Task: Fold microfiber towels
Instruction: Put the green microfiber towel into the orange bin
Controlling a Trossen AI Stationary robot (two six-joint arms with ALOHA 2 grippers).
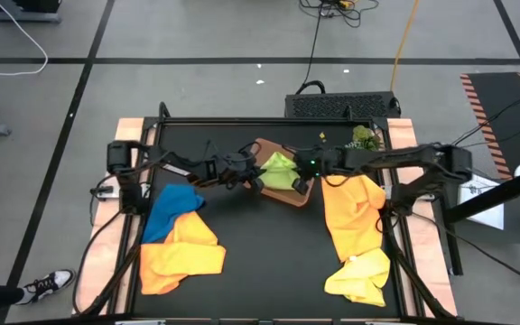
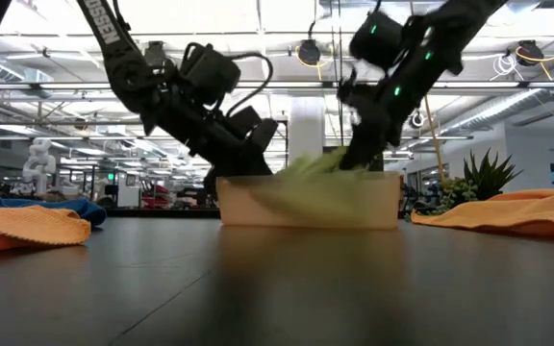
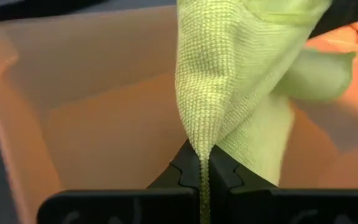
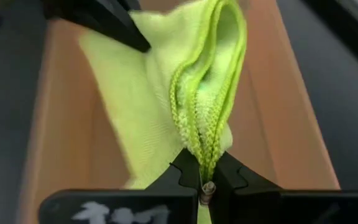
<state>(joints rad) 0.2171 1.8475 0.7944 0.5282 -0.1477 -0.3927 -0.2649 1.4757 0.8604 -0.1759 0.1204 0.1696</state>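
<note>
A lime green microfiber towel [image 1: 281, 170] lies folded over the shallow brown tray [image 1: 297, 198] at the table's far middle. My left gripper [image 1: 255, 180] is shut on the towel's left side and my right gripper [image 1: 301, 184] on its right side. A blue towel [image 1: 171, 208] and an orange towel [image 1: 183, 256] lie at the near left. Another orange towel [image 1: 352, 217] and a yellow towel [image 1: 361, 274] lie at the near right. My left gripper pinches a gathered edge of the green towel [image 3: 199, 155] between its two fingers, coming from the table's left. The cloth rises from the fingers and spreads over the tray. My right gripper pinches a folded, hemmed edge of the green towel [image 4: 205, 149], several layers, between its two fingers, coming from the table's right. The cloth fans out from the fingers over the tray.
A small green plant sprig [image 1: 363, 138] stands at the table's far right. The near middle of the black table [image 1: 269, 262] lies between the two towel piles. Cables and a dark box [image 1: 341, 105] lie beyond the far edge.
</note>
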